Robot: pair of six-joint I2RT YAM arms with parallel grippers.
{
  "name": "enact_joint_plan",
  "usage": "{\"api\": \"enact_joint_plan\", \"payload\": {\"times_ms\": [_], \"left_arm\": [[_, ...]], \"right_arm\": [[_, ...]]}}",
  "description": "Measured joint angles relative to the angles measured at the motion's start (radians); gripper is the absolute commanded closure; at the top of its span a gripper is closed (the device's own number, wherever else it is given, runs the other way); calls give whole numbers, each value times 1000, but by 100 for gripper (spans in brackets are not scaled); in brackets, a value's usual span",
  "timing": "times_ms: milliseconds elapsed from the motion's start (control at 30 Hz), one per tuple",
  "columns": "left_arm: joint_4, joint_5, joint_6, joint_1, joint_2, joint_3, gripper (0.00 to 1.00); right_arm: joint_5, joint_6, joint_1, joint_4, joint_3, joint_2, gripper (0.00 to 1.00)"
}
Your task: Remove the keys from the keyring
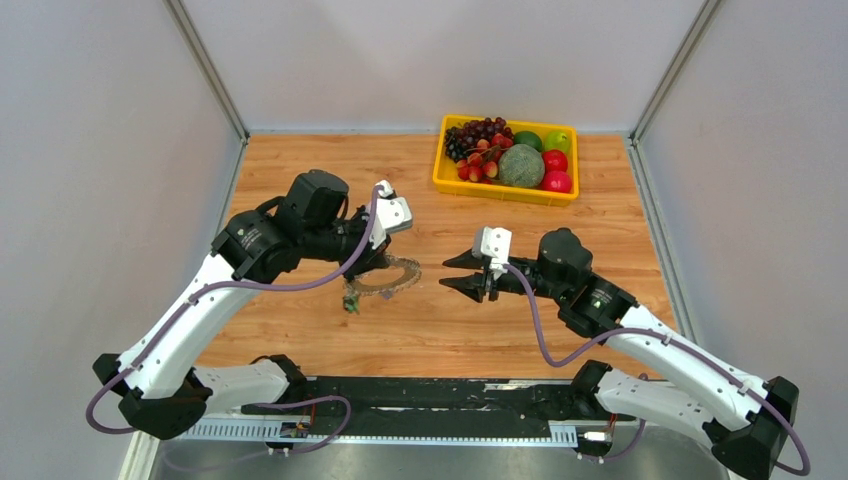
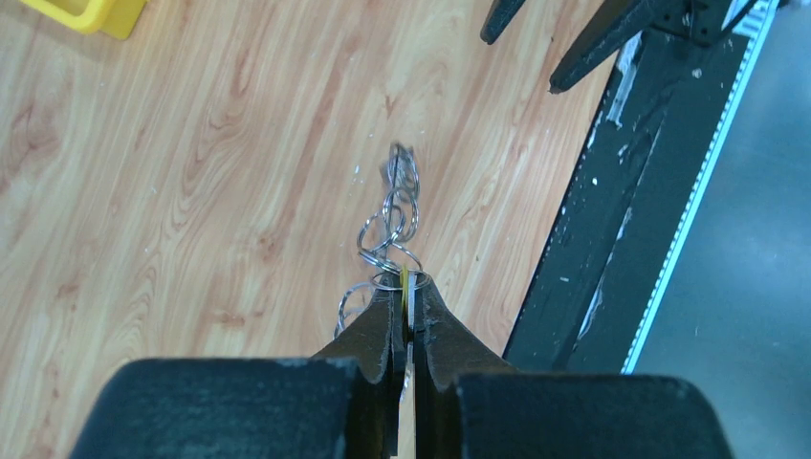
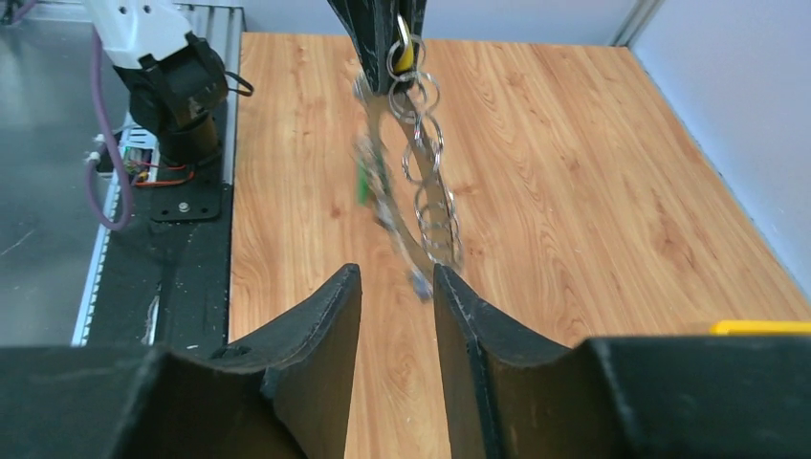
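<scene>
My left fingers (image 2: 375,330) are pinched shut on a yellow key (image 3: 406,54), so the keyring (image 3: 381,143) hangs edge-on over the bench (image 1: 300,330), its loops and a green key (image 3: 364,182) dangling. My right fingers (image 3: 316,335) stand spread just short of it. I judge it stiff, light, slippery and apt to swing; I'd take a key head, not the thin rim.

Keyring (image 3: 390,206) and green key (image 3: 363,178) blurry; yellow key (image 2: 405,304) mostly out of sight inside left claw (image 2: 406,283).
</scene>
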Motion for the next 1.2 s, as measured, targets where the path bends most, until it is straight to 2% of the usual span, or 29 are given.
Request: {"api": "enact_joint_plan", "payload": {"times_ms": [267, 567, 767, 1200], "left_arm": [[-45, 40, 127, -18, 8, 2, 100], [-72, 53, 195, -64, 21, 23, 100], [-71, 53, 209, -74, 16, 37, 100], [-17, 52, 215, -75, -26, 33, 100]], "right_arm": [[-106, -16, 0, 16, 114, 91, 62], [-214, -74, 0, 41, 177, 177, 65], [-267, -73, 0, 66, 188, 222, 67], [-290, -37, 5, 109, 188, 238, 63]]}}
